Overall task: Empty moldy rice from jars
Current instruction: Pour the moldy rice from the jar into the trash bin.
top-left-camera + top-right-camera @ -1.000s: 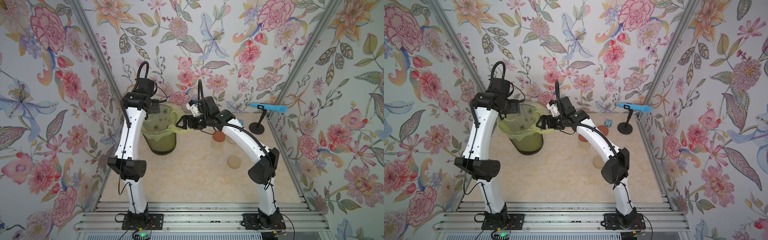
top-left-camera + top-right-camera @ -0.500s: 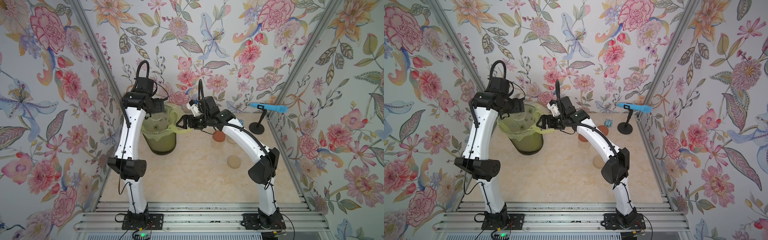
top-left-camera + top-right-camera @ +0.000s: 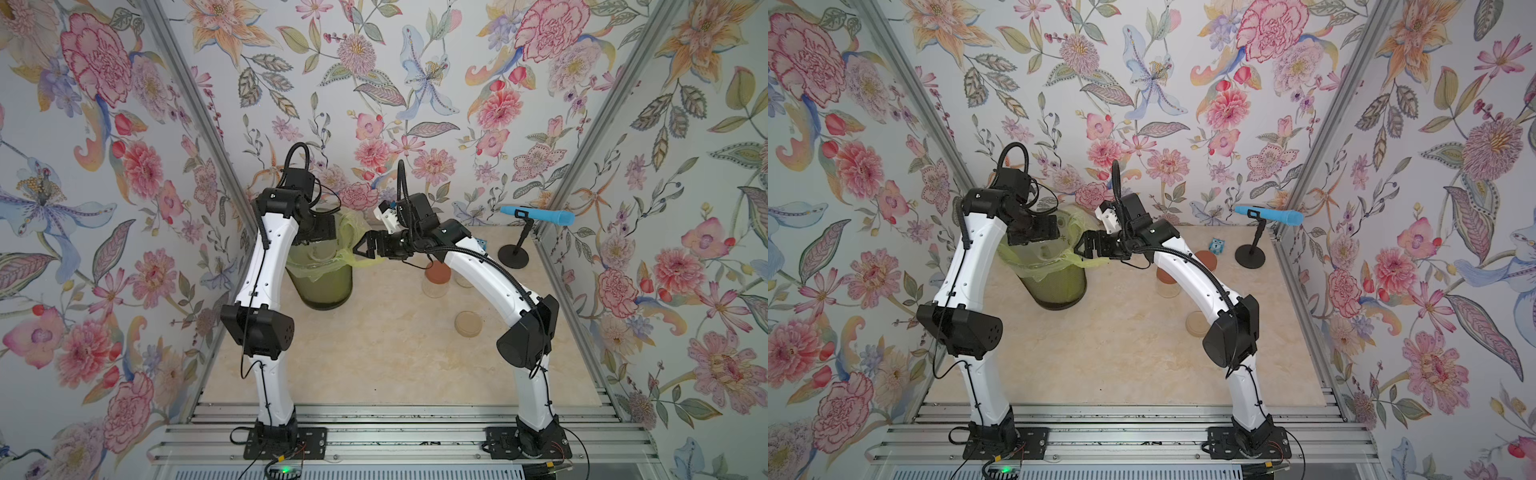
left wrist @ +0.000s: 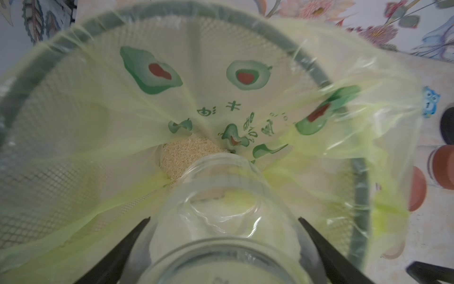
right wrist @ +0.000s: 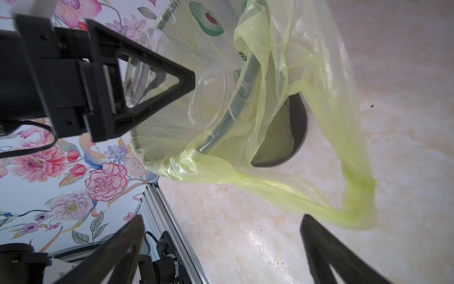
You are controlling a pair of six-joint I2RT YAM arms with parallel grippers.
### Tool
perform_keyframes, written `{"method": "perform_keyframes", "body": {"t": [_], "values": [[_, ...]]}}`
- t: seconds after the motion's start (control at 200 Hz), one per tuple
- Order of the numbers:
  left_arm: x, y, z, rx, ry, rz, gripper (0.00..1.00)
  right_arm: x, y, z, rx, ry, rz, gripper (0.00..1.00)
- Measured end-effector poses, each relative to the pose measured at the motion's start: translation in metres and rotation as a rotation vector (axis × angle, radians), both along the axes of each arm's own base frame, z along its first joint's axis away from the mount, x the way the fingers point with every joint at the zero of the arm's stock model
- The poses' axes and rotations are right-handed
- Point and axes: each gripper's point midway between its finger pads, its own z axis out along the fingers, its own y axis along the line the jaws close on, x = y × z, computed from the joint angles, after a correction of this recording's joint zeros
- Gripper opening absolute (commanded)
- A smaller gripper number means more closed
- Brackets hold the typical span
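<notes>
**Jar tipped over bin, rice down in liner**

Top views: L arm reaches over the green bin [image 3: 328, 286], w/ the left gripper [image 3: 321, 241] above its mouth. The right gripper [image 3: 358, 249] sits just beside the bin rim, by the yellow-green liner handle [image 3: 368, 261]. On the counter [image 3: 374, 353] stands a lidded jar [image 3: 436, 276] w/ a red-brown top, well apart from the bin. A loose beige lid [image 3: 468, 323] lies nearer the arm bases. In a top view a 2nd red-brown lid [image 3: 1206, 259] shows behind the R arm.

Left wrist: the left gripper is clamped on a clear jar [image 4: 221, 246], mouth tipped down into the liner [image 4: 98, 123]. The moldy rice [image 4: 189, 153] is heaped at the liner bottom, just past the jar mouth. Can't tell how much is left inside the glass.

Right wrist: the right gripper [image 5: 221, 236] is spread wide, nothing btwn its fingers. The liner handle hangs just beside one finger; contact unclear
</notes>
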Motion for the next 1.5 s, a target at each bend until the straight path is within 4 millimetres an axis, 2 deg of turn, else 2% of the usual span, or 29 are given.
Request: {"method": "perform_keyframes", "body": {"t": [0.1, 0.335, 0.415, 0.545, 0.761, 0.871, 1.011, 1.181, 1.296, 1.496], "values": [[-0.003, 0.005, -0.015, 0.031, 0.049, 0.010, 0.00, -0.001, 0.000, -0.004, -0.006, 0.008, 0.000, 1.00], [0.000, 0.008, -0.011, 0.047, 0.035, 0.018, 0.00, -0.001, -0.001, -0.004, -0.005, 0.011, 0.002, 1.00], [0.007, 0.006, 0.001, 0.025, -0.008, 0.019, 0.00, 0.000, -0.001, -0.004, -0.004, 0.013, 0.002, 1.00], [0.020, 0.002, 0.035, -0.089, -0.121, 0.034, 0.00, 0.002, -0.004, -0.004, -0.002, 0.014, -0.002, 1.00], [0.034, 0.024, 0.076, -0.340, -0.274, 0.110, 0.00, 0.003, -0.004, -0.004, -0.002, 0.014, -0.004, 1.00], [0.031, 0.033, 0.089, -0.490, -0.339, 0.148, 0.00, 0.003, -0.004, -0.004, -0.002, 0.014, -0.004, 1.00], [0.020, 0.029, 0.099, -0.742, -0.436, 0.181, 0.00, 0.003, -0.005, -0.004, -0.002, 0.014, -0.005, 1.00], [0.007, 0.029, 0.096, -1.013, -0.488, 0.230, 0.00, 0.003, -0.004, -0.004, -0.001, 0.014, -0.004, 1.00], [0.008, 0.031, 0.103, -1.056, -0.501, 0.225, 0.00, 0.003, -0.004, -0.004, 0.000, 0.016, -0.001, 1.00], [0.010, 0.032, 0.139, -0.986, -0.533, 0.153, 0.00, 0.002, -0.004, -0.004, 0.002, 0.017, 0.001, 1.00]]}}
